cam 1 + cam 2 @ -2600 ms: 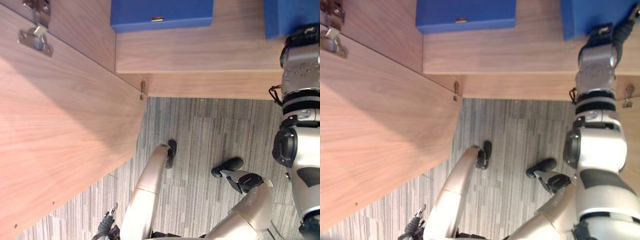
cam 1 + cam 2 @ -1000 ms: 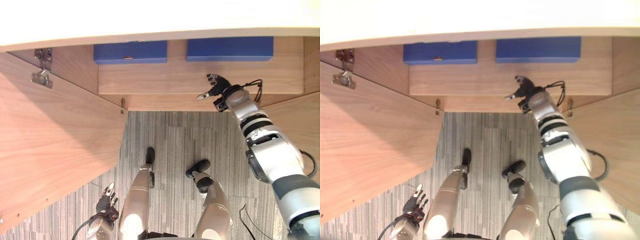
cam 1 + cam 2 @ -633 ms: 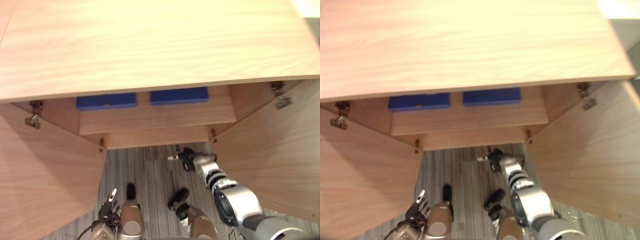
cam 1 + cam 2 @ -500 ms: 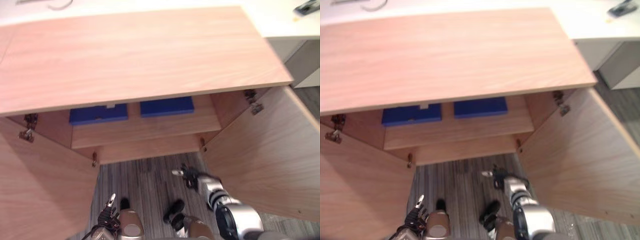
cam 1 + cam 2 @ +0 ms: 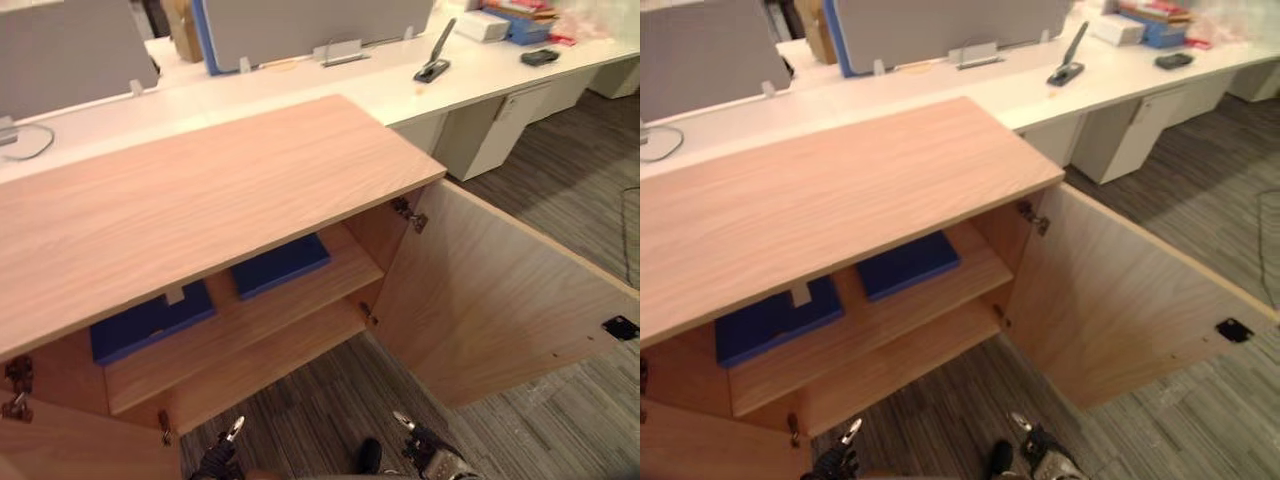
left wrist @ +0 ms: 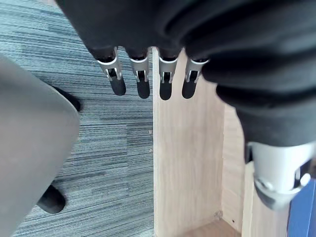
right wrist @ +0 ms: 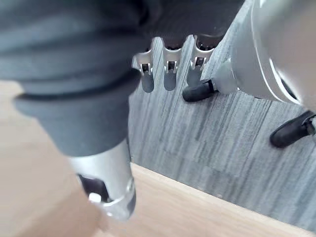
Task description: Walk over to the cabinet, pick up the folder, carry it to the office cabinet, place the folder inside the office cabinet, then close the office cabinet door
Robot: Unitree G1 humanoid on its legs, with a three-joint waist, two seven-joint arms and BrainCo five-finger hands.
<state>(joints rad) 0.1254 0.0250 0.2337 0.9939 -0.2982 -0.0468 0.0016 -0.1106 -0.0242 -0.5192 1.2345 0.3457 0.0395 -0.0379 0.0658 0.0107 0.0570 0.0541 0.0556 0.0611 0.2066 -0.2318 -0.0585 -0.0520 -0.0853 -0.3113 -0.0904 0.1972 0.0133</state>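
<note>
The cabinet [image 5: 200, 200] has its right door [image 5: 490, 300] swung wide; on its upper shelf [image 5: 345, 272] the left folder [image 5: 150, 320] and right folder [image 5: 280, 263], both blue, lie side by side; left hand [image 6: 141, 74] and right hand [image 7: 170, 74] hang above the carpet [image 6: 98, 148], fingers straight, apart, holding nothing

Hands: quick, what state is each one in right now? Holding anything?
Left hand: open, fingers straight, holding nothing.
Right hand: open, fingers straight, holding nothing.
</note>
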